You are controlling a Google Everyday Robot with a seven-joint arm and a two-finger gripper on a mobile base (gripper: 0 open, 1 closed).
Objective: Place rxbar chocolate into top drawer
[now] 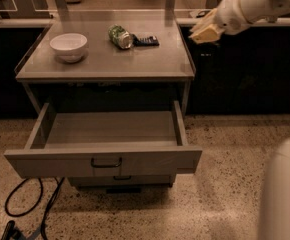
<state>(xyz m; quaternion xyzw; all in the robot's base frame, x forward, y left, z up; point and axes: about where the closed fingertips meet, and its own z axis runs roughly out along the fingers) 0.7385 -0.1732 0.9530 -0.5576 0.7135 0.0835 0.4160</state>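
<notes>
Claw (205, 32) hangs off the counter's (105, 64) right side, can't tell its grip. Top drawer (105, 161) open, dark bar (146, 40) beside can (120, 36).

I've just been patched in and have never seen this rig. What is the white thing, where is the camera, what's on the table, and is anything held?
There is only one view. It looks down at the table from the front, and where the camera is mounted is not on record.

The white shape at top right is the robot's arm. It ends in the gripper, the yellowish tip that hangs just past the table's right edge. The white bulk at bottom right is the base.

On the table are a white bowl at the left, a green can lying on its side, and the dark bar right beside the can. The bar lies on the table, so it is not held.

Below, the top drawer is pulled out and has nothing in it.
</notes>
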